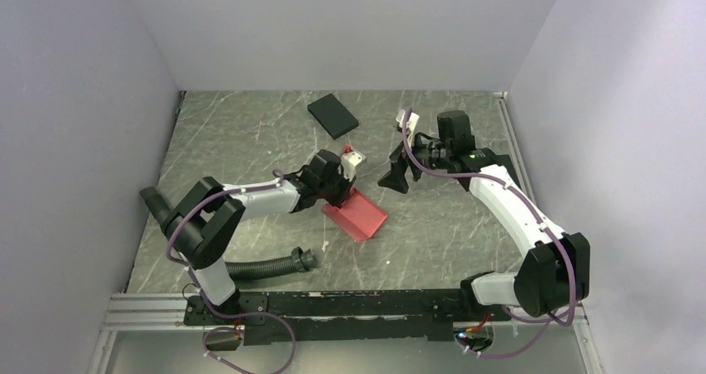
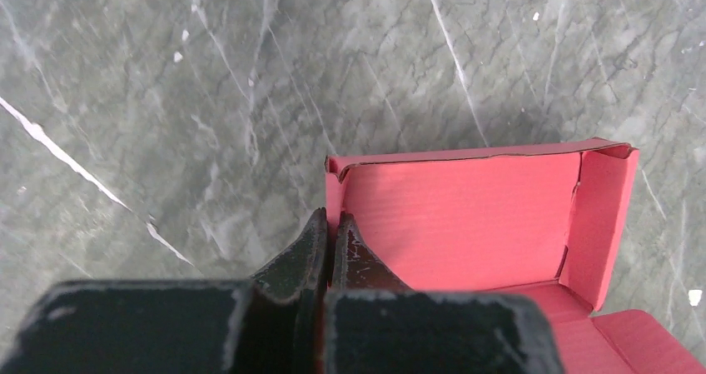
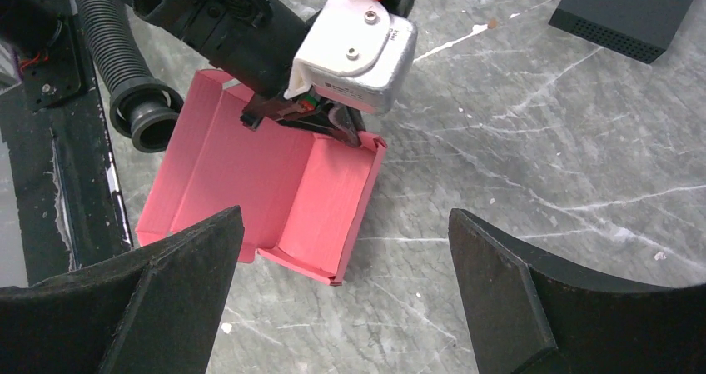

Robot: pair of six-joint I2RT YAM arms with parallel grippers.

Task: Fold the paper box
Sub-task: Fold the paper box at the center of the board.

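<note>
Pinkish-red thin cardboard is lying near the middle of the table (image 1: pixel 441 232), between the two arms. This is the paper box (image 1: pixel 356 216), only half formed: both end walls and the long wall between them are standing.

The left gripper (image 2: pixel 330 224) is clenching its jaws on a corner of a standing wall. The right gripper (image 1: pixel 395 177) is hovering just beside the box, with its jaws spread wide and holding nothing.

I am thinking the sheet is tearing or creasing easily at that pinched corner if the left arm is pulling hard. The grey marbled surface is looking smooth, so the light box is probably sliding instead of bending. If the right gripper is coming down carelessly, it is risking to crush the upright wall, whose top edge is already looking a little wavy.
</note>
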